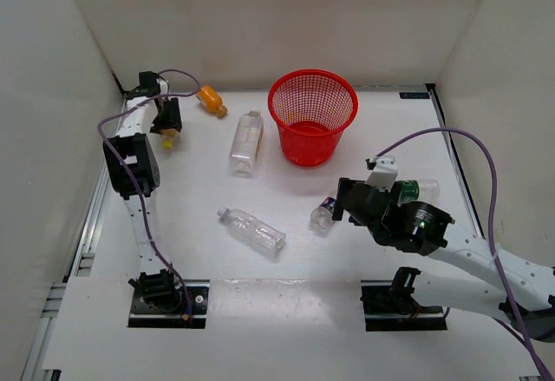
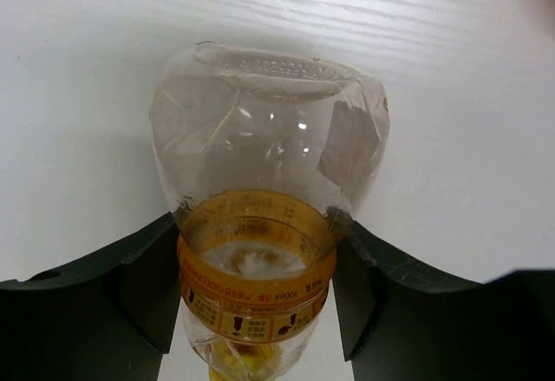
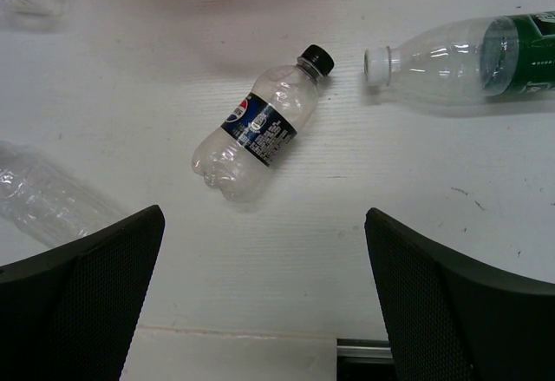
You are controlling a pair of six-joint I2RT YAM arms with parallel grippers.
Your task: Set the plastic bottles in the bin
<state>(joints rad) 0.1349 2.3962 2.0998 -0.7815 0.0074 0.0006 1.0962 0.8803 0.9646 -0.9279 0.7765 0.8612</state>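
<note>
Far left: grips the yellow-capped bottle (image 2: 269,129) across its label with the left gripper (image 2: 256,255), well left of the bin (image 1: 312,86). Needs a carry rightward, over the orange bottle (image 1: 211,100) and squarish bottle (image 1: 246,142). Shows nothing inside the bin. Right: hangs the right gripper (image 3: 264,303) spread wide, just short of the black-labelled bottle (image 3: 257,134), lying slantwise, cap pointing away; green-labelled bottle (image 3: 468,55) just beyond, rightward.
</note>
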